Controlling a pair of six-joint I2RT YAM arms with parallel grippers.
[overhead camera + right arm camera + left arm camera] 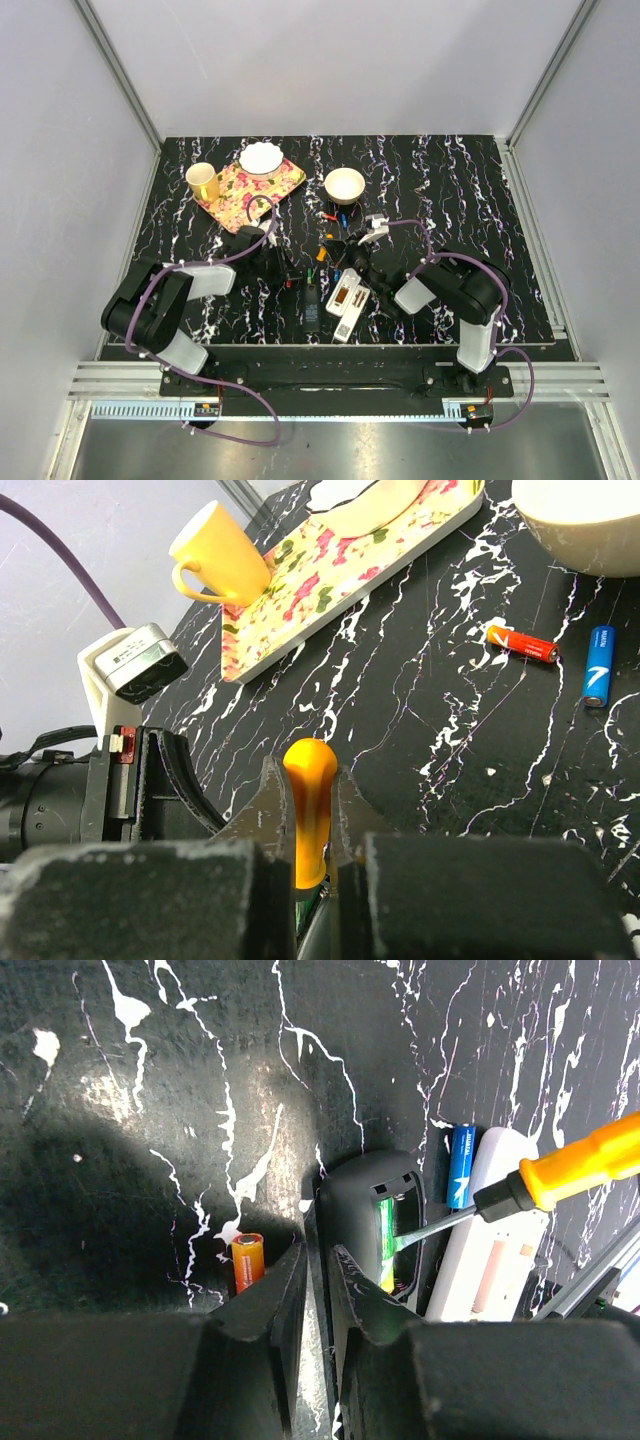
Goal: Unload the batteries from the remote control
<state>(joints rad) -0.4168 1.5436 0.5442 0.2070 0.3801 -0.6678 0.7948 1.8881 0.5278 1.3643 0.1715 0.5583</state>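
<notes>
Reaching into the open battery bay of the black remote, the metal tip of a screwdriver rests against a green battery that sits in its slot. The remote lies flat on the black marbled table, in front of the arms and between them.

The right gripper is clamped on the screwdriver's orange handle, whose rounded end pokes up between the two fingers. The left gripper has its fingers drawn almost together, and the near long edge of the black remote appears pinched in the narrow slit between them (the contact itself is in shadow).

Several cells lie loose on the table. An orange battery lies just beside the left gripper's outer finger. A blue battery lies in the gap between the black remote and a white remote, which lies next to the black one. Farther back, the right wrist view shows a red-and-orange battery and a second blue cell close together, in front of a cream bowl.

At the back left, a floral tray carries a yellow mug at one end and a white dish at the other.
</notes>
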